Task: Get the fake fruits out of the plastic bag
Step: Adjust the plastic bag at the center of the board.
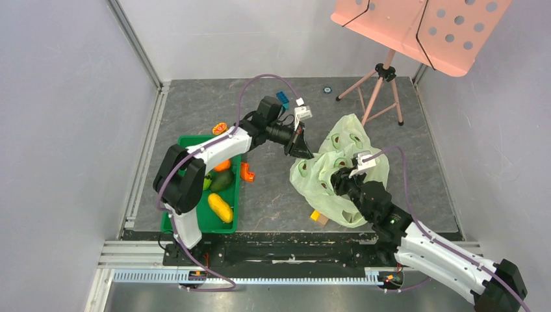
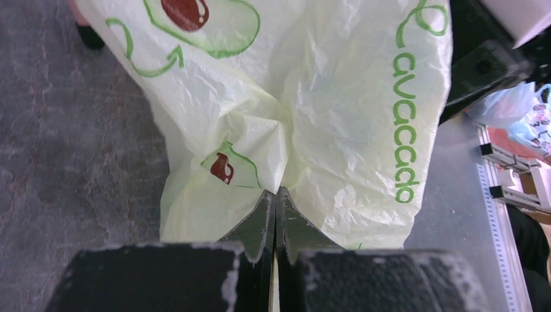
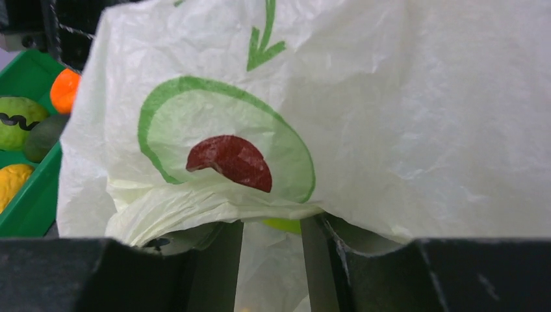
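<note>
The plastic bag (image 1: 338, 166), pale green with avocado prints, lies crumpled on the grey table right of centre. My left gripper (image 1: 303, 151) is at the bag's left edge, shut on a pinch of its film (image 2: 277, 190). My right gripper (image 1: 341, 181) reaches into the bag from the near side. Its jaws stand apart in the bag (image 3: 390, 97), whose film drapes over their tips (image 3: 271, 227). A sliver of something light green (image 3: 283, 225) shows just beyond them. Fake fruits lie in the green tray (image 1: 195, 142): orange (image 1: 223, 165), dark green (image 1: 222, 181), yellow (image 1: 220, 208) and light green (image 3: 19, 120).
An orange slice piece (image 1: 219, 128) lies behind the tray and an orange block (image 1: 247, 172) to its right. A blue block (image 1: 282, 99) sits further back. A small tan block (image 1: 317, 217) lies by the bag's near edge. A pink stand's tripod (image 1: 383, 84) rises behind the bag.
</note>
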Controlling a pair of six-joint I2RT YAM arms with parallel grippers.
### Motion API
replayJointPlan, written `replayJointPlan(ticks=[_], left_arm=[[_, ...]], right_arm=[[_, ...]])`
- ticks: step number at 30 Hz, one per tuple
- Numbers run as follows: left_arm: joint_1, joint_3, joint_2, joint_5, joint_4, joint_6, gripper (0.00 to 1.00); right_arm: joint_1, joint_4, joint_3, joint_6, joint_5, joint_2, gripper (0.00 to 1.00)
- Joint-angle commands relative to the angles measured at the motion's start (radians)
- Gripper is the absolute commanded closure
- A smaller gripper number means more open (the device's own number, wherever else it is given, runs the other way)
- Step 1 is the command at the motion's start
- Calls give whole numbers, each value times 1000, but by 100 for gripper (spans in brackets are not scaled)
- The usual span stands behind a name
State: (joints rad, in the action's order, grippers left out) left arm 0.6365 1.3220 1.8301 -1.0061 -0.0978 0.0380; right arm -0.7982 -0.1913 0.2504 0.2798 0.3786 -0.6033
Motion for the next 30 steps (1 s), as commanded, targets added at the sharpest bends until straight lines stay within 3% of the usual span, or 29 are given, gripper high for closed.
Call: replayJointPlan(ticks=[1,9,15,18,25,30], left_arm=[[9,125,-9,-132,-155,-109,98],[17,157,30,-8,-302,-164,98],[22,2,43,124,-104,-48,98],[21,-15,67,151,-60,-10,98],[14,1,114,151,19,38,98],[12,17,129,129,41,40,98]], right_arm=[[2,-4,-13,24,26,24,58],[2,26,-29,28,73,-6,38],[-5,-33,-25,64,-88,-98,67],[-51,-130,-85,133,-114,-101,73],[-264,-287,-90,220,-27,-289,79],[-420,-356,55,196,21,-525,79]])
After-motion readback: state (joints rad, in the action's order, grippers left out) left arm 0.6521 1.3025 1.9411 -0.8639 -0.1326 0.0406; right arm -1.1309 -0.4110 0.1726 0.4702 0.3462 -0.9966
